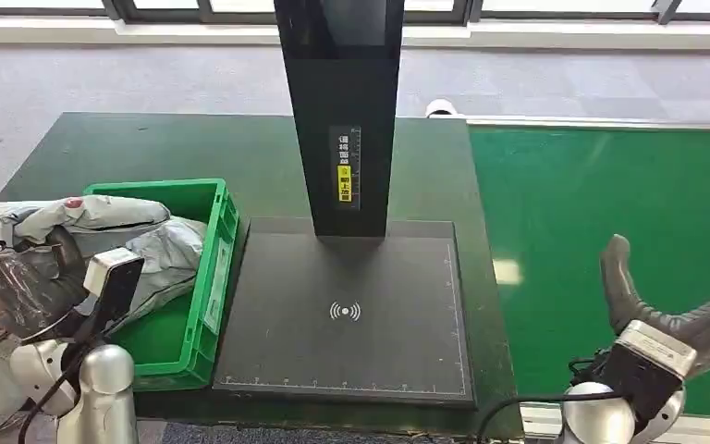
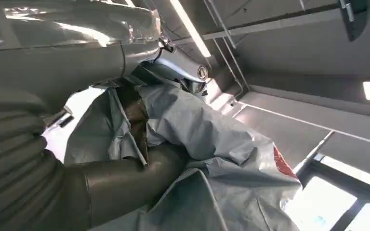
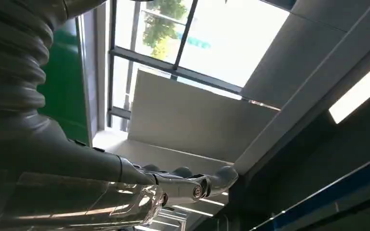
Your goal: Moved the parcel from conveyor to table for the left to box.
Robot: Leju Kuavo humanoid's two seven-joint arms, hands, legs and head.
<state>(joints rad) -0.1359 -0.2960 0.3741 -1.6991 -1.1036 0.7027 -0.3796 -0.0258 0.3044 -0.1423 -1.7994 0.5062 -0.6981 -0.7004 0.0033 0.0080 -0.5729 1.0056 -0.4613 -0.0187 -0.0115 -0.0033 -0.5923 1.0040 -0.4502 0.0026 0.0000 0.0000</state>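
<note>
A grey plastic parcel (image 1: 111,215) with a red mark lies crumpled across the left side of the green box (image 1: 218,264), part of it hanging inside. My left hand (image 1: 20,277) grips it from the left, at the table's near left corner. Up close in the left wrist view, the thumb (image 2: 120,185) presses into the folds of the parcel (image 2: 212,137). Over the near part of the green conveyor (image 1: 610,185), my right hand (image 1: 670,319) is turned upward, fingers apart, holding nothing. The right wrist view has that hand (image 3: 125,187) stretched out toward the ceiling.
A black scanning plate (image 1: 351,314) lies on the dark green table (image 1: 148,148) between box and conveyor. A tall black column (image 1: 342,111) rises at the plate's far edge. Grey floor lies beyond the table.
</note>
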